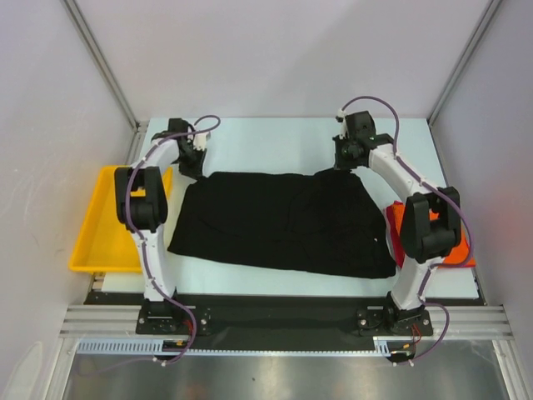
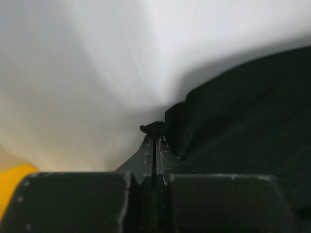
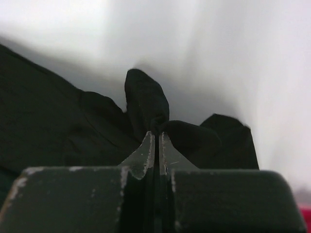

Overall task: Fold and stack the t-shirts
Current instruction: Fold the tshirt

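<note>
A large black t-shirt lies spread across the middle of the table. My left gripper is shut on its far left corner; in the left wrist view a small nub of black cloth sticks out past the closed fingertips. My right gripper is shut on the far right corner; a bunched fold of black cloth rises from the closed fingertips. An orange-red t-shirt lies at the right, mostly hidden behind the right arm. No pink one is in view.
A yellow plastic tray stands on the table's left edge beside the left arm. White walls close in the back and both sides. The table shows bare behind the shirt.
</note>
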Robot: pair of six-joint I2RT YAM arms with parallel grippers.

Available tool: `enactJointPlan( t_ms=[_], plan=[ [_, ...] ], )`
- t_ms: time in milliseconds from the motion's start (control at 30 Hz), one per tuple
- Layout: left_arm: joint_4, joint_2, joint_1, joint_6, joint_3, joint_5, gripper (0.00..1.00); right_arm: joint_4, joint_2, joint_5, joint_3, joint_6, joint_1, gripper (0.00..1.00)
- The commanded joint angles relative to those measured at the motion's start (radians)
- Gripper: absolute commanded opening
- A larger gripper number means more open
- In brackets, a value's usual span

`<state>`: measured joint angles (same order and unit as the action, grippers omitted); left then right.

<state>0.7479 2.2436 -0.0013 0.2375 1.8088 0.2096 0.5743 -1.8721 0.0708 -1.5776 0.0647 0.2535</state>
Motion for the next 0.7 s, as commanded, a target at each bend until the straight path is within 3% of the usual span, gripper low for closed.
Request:
enactJointPlan(
  t_ms=[0,100,200,400,667],
  plan=[
    [-0.106,-0.255,0.027,0.074,-0.148,0.103,0.0,0.047,0.138,-0.098,0.084,0.063,0.009,0.0],
    [-0.165,-0.416,0.043,0.149,-0.259,0.112,0.0,0.044,0.264,-0.16,0.194,0.116,0.029,0.0],
    [-0.191,-0.565,0.044,0.264,-0.484,0.137,0.0,0.033,0.379,-0.209,0.349,0.202,0.072,0.0],
    [-0.217,-0.679,0.047,0.459,-0.764,0.09,0.0,-0.077,0.507,-0.154,0.665,0.355,0.131,0.0],
    [-0.239,-0.693,0.115,0.506,-0.807,0.077,0.0,-0.111,0.514,-0.124,0.789,0.435,0.141,0.03]
  ],
)
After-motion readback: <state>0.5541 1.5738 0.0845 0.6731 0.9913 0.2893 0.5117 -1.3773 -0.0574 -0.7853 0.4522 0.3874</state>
